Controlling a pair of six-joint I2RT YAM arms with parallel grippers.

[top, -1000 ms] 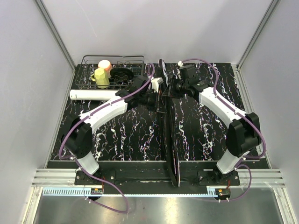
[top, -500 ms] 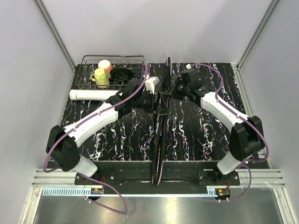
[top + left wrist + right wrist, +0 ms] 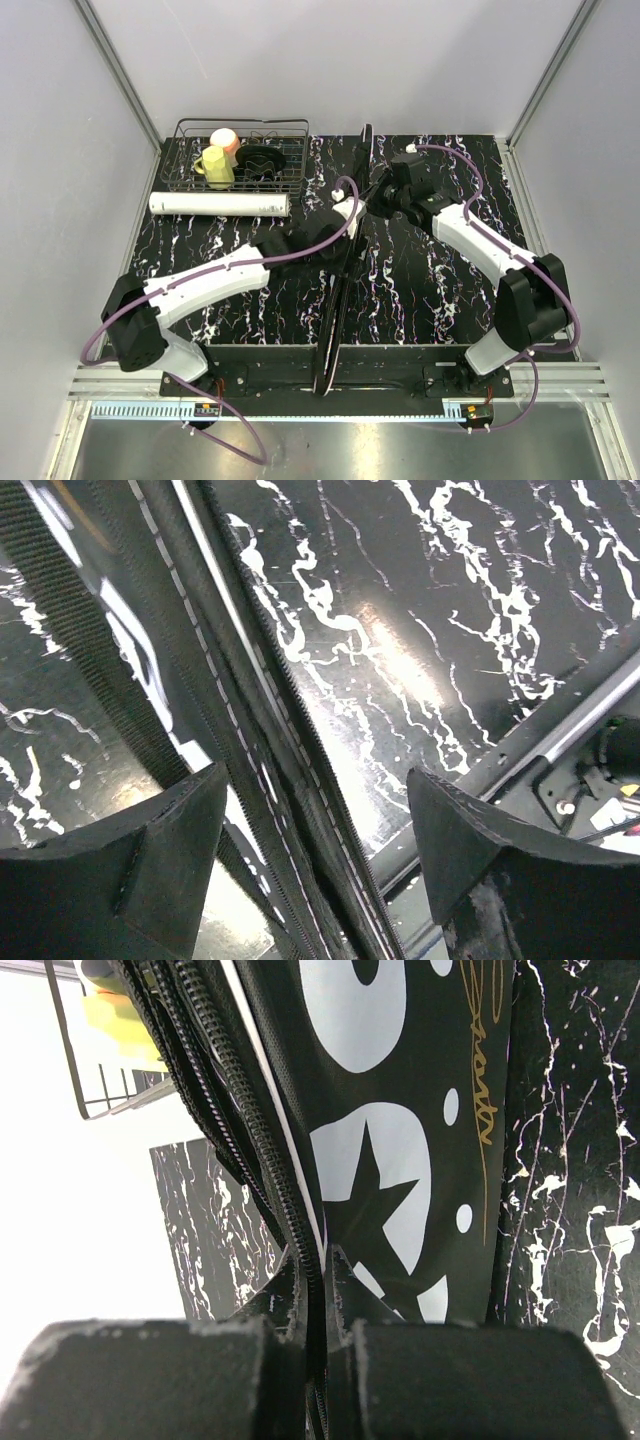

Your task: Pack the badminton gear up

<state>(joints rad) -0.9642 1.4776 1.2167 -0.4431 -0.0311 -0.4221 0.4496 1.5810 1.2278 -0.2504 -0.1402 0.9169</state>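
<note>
Racket bag (image 3: 400, 1190): black woven cloth, coarse zip teeth. Tabletop (image 3: 400, 650): glossy black, white-veined marble look. Basket (image 3: 243, 121): thin dark wire.

Black racket bag (image 3: 330, 340) upright on edge; white tube (image 3: 220, 204) flat, well left.

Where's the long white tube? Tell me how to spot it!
Start at the black marbled table, then go to its far left corner, where a black wire basket stands. The long white tube lies flat just in front of the basket. It is the only long, plain white rod lying on the table.
</note>
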